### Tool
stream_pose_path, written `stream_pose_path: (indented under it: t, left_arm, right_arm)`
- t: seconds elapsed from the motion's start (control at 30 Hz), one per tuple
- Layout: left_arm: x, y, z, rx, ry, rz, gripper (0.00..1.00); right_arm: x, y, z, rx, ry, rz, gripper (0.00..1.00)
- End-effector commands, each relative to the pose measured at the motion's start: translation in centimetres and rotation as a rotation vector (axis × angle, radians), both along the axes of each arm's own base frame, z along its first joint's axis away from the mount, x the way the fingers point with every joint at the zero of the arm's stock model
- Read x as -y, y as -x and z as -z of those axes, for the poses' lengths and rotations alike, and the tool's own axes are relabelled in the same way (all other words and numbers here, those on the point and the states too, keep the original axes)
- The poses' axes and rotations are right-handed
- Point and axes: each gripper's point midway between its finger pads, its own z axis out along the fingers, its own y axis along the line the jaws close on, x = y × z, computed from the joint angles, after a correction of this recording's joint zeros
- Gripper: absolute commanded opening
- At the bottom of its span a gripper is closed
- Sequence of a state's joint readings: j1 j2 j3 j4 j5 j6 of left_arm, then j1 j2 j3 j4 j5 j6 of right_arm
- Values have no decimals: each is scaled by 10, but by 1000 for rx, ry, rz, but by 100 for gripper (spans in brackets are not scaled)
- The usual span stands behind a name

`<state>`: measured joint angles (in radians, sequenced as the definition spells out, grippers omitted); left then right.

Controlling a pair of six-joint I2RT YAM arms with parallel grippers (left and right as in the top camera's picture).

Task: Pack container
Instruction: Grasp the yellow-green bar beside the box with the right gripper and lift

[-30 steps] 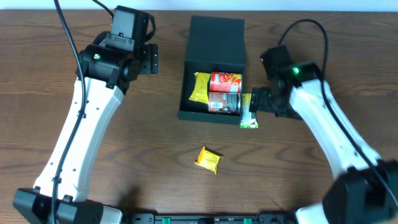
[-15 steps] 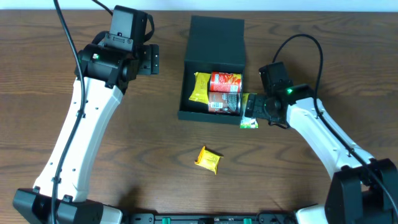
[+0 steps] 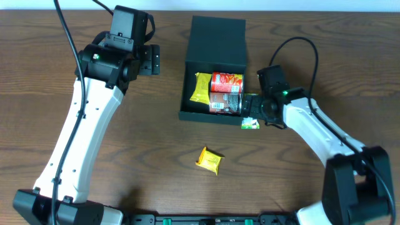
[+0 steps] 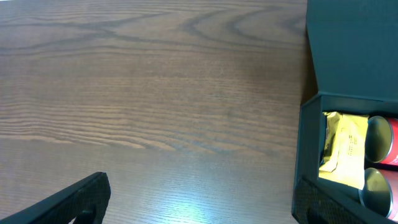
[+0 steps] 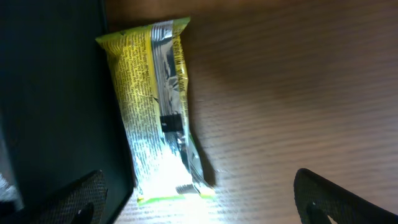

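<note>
The container (image 3: 212,47) is a dark box, open, its flap lid lying flat at the back. Inside lie a yellow packet (image 3: 201,87), a red can (image 3: 226,80) and a second can (image 3: 225,103). A green-yellow packet (image 3: 250,123) lies on the table against the box's right wall, partly under my right gripper (image 3: 253,107). In the right wrist view this packet (image 5: 155,106) lies beside the box wall (image 5: 56,93), its lower end between my open right gripper (image 5: 199,202). My left gripper (image 3: 154,61) is open and empty left of the box (image 4: 308,143).
Another yellow packet (image 3: 210,160) lies on the wooden table in front of the box. The left wrist view shows bare wood (image 4: 155,93) left of the box. The right arm's cable arcs above the right side.
My right gripper has moved left and down to the box's right wall, over the green-yellow packet. The left arm has not moved.
</note>
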<state>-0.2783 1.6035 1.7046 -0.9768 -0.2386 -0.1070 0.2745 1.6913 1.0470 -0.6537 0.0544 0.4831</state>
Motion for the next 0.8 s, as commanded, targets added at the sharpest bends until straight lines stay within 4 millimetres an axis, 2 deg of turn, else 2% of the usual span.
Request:
stream_pose_path:
  t: [0.0, 0.2, 0.77]
  left_arm:
    - [0, -2, -3, 5, 4, 1, 95]
    - [0, -2, -3, 5, 4, 1, 95]
    - [0, -2, -3, 5, 4, 1, 95]
  right_arm:
    - [-6, 5, 16, -44, -11, -9, 96]
    - [-7, 4, 27, -64, -13, -10, 96]
    - [-8, 1, 27, -51, -16, -10, 89]
